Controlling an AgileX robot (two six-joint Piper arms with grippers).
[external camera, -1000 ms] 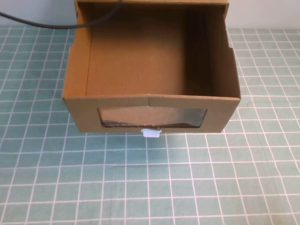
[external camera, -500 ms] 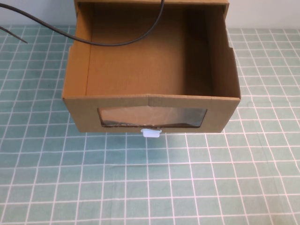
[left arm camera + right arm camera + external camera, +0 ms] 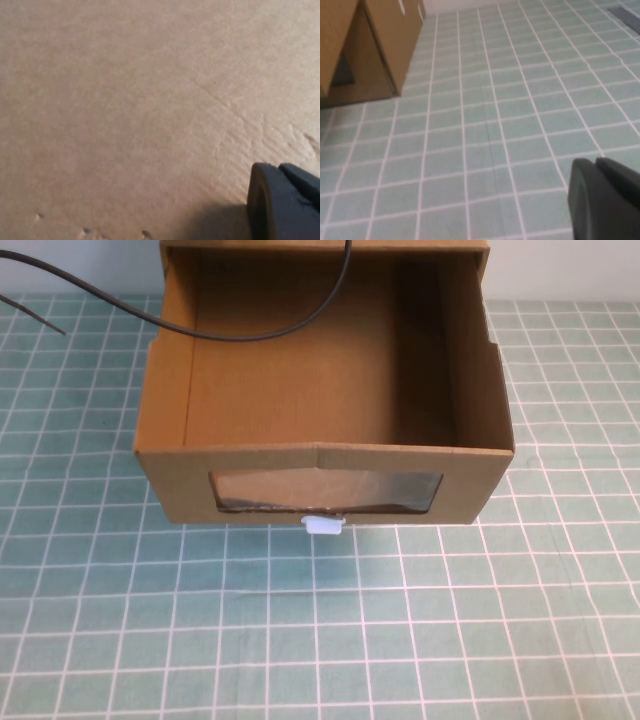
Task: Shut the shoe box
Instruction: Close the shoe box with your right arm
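A brown cardboard shoe box (image 3: 322,390) sits on a table (image 3: 320,640) covered by a green mat with a white grid, and its drawer is pulled far out toward the camera, so the closing has hardly begun, if at all. The drawer is empty: its bare cardboard floor and side walls show from above. Its front panel faces the viewer and carries a clear rectangular window (image 3: 325,490), with a small white pull tab (image 3: 323,526) just below the window, at the panel's lower edge. The outer sleeve of the shoe box shows only as a strip at the back, behind the drawer. A thin black cable (image 3: 250,320) loops over the rear of the open drawer and trails off past the box's left side. Neither arm appears in the high view. The left gripper (image 3: 285,202) shows only as one dark finger at the edge of its wrist view, very close to a plain cardboard surface (image 3: 140,110), probably a face of the shoe box; whether it is open or closed cannot be told, and nothing is seen in its hold. The right gripper (image 3: 602,197) hangs above bare mat, well away from the shoe box (image 3: 365,45); its opening likewise cannot be told. What remains, it seems, is the whole push that slides the drawer back into the sleeve.
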